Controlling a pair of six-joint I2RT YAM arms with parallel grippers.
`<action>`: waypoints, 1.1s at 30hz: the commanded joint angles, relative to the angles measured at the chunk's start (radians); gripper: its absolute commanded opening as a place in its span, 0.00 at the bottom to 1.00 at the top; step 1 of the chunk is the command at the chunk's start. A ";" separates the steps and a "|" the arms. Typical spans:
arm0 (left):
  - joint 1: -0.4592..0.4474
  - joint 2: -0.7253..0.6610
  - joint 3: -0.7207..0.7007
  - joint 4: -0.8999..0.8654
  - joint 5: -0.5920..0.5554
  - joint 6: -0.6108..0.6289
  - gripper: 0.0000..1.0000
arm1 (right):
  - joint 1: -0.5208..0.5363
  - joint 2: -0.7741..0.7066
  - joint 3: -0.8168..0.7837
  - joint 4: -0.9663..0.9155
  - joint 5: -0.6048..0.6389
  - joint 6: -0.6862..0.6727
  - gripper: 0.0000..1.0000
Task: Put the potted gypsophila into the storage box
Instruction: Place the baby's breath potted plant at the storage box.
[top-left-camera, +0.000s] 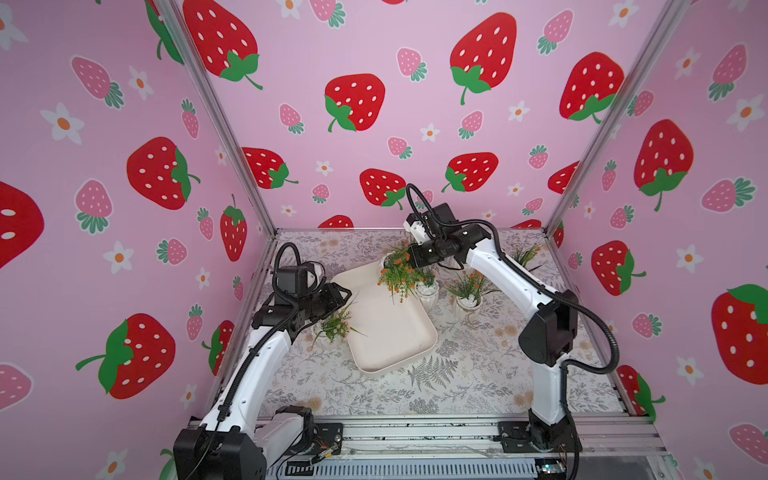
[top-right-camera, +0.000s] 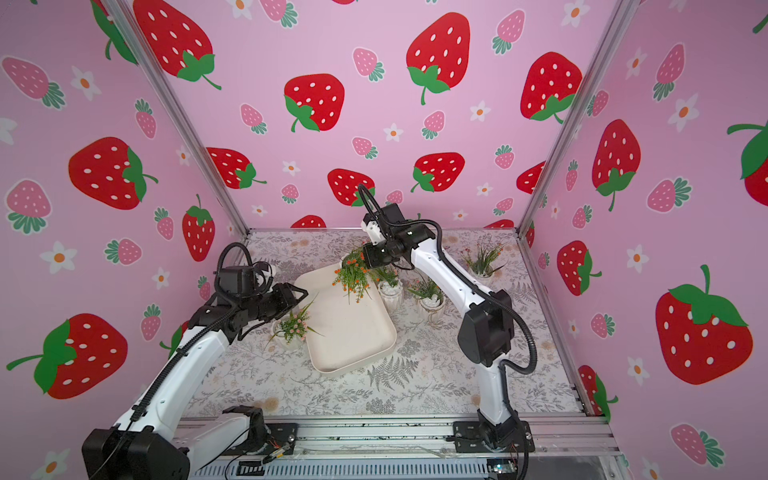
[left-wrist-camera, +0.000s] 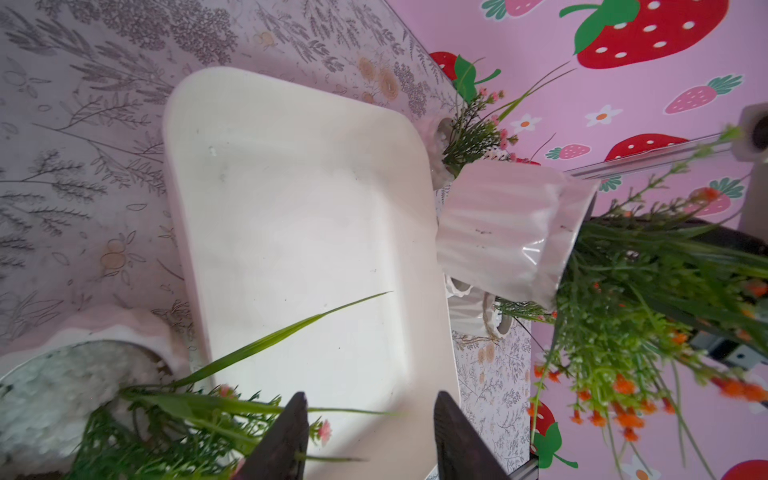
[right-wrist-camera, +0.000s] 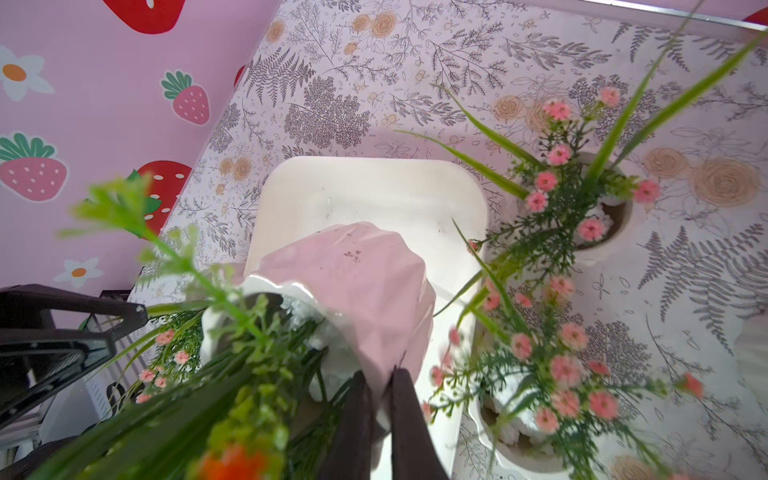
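The storage box is a shallow cream tray lying at an angle mid-table, with nothing in it. My right gripper is shut on the rim of a white ribbed pot. This potted gypsophila carries orange flowers and hangs tilted over the box's far end. My left gripper stands open and holds nothing. It hovers at the box's left edge, just over a pink-flowered pot.
Two more pink-flowered pots stand close along the box's right side, and their sprays show in the right wrist view. A grassy pot sits at the far right corner. Pink strawberry walls enclose the table.
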 joint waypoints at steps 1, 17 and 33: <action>0.044 -0.021 0.058 -0.128 0.019 0.060 0.52 | 0.017 0.049 0.129 0.004 -0.022 0.018 0.00; 0.196 -0.046 0.132 -0.337 -0.087 0.187 0.52 | 0.097 0.314 0.366 -0.021 -0.059 0.071 0.00; 0.271 -0.022 0.086 -0.319 -0.004 0.178 0.55 | 0.135 0.413 0.375 0.058 -0.077 0.108 0.00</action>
